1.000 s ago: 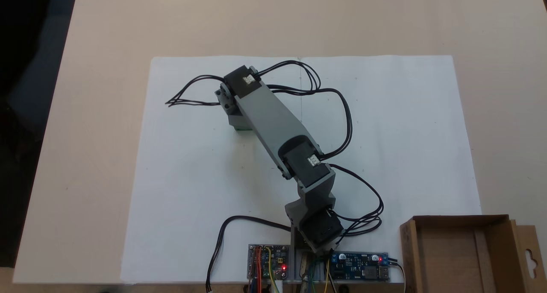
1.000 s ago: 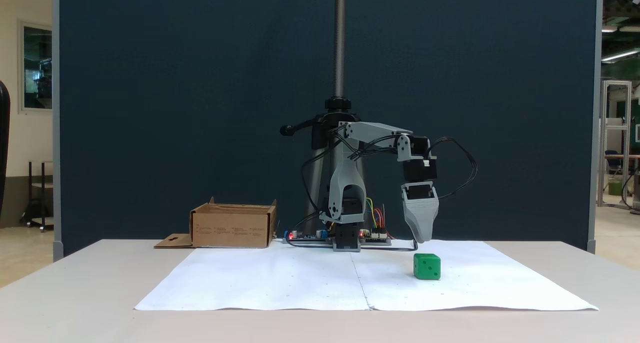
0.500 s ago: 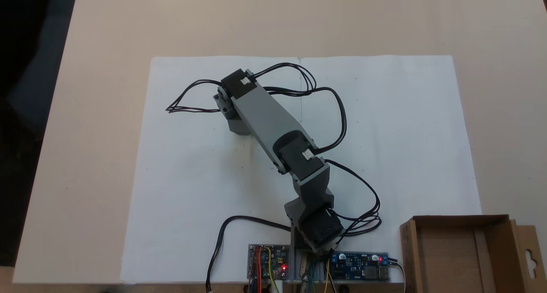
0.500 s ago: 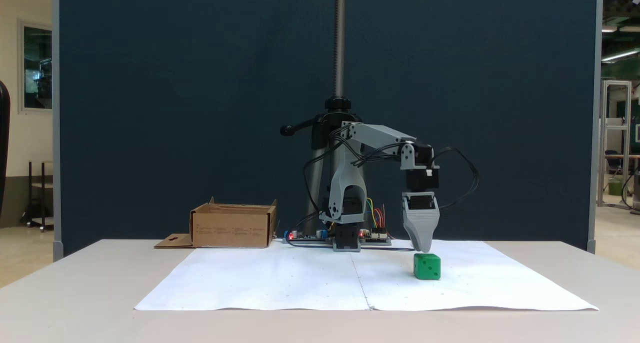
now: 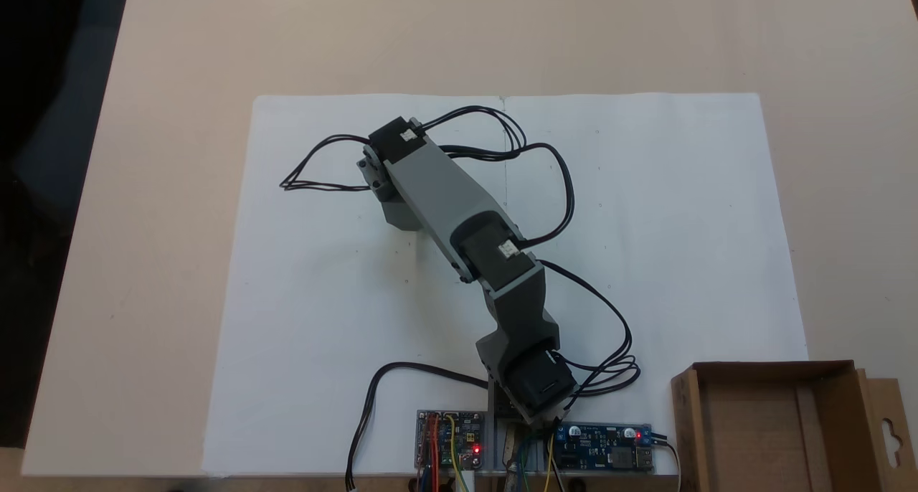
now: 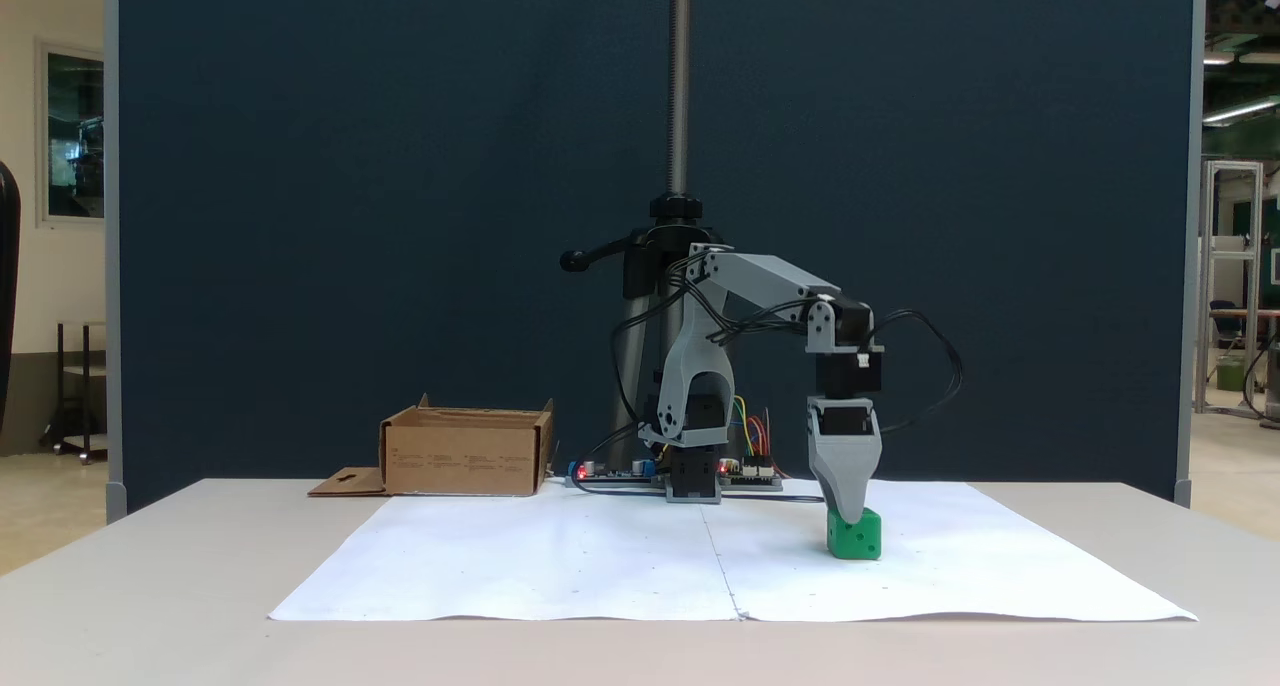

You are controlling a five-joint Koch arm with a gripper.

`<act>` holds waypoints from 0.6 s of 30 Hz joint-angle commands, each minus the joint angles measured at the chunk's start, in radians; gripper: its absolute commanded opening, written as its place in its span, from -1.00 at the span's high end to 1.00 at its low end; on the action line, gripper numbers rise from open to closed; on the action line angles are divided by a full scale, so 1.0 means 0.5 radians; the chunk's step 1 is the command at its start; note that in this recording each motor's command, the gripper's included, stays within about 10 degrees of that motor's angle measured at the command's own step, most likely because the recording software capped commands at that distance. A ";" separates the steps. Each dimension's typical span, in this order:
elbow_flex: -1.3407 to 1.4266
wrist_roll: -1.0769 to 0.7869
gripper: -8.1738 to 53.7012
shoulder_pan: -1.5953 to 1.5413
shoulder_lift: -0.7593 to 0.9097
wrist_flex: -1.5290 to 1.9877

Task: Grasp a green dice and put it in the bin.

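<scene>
Since the earlier frames the arm has been lowering, and the claw (image 6: pixel 849 518) is now reaching down over the green dice (image 6: pixel 858 540) at centre right of a fixed view, its grey tapered tip overlapping the cube's top edge; I cannot tell how far apart its jaws are. The dice is sitting on white paper (image 6: pixel 560 566) covering the tabletop (image 6: pixel 150 586). The bin (image 6: pixel 465 452), a brown cardboard box, is standing at centre left.

In a fixed view from above, the bin (image 5: pixel 688 420) is lying empty at lower right, with the grey arm (image 5: pixel 437 191) stretching toward upper left.
</scene>
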 commanded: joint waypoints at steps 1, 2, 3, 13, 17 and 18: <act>-0.034 0.163 -0.66 -0.025 0.015 -0.104; -0.034 0.163 -0.66 -0.028 0.000 -0.117; -0.034 0.163 -0.66 -0.028 -0.018 -0.135; -0.034 0.163 -0.63 -0.028 -0.083 -0.199; -0.034 0.169 -0.63 -0.025 -0.089 -0.206; -0.034 0.169 -0.63 -0.025 -0.092 -0.206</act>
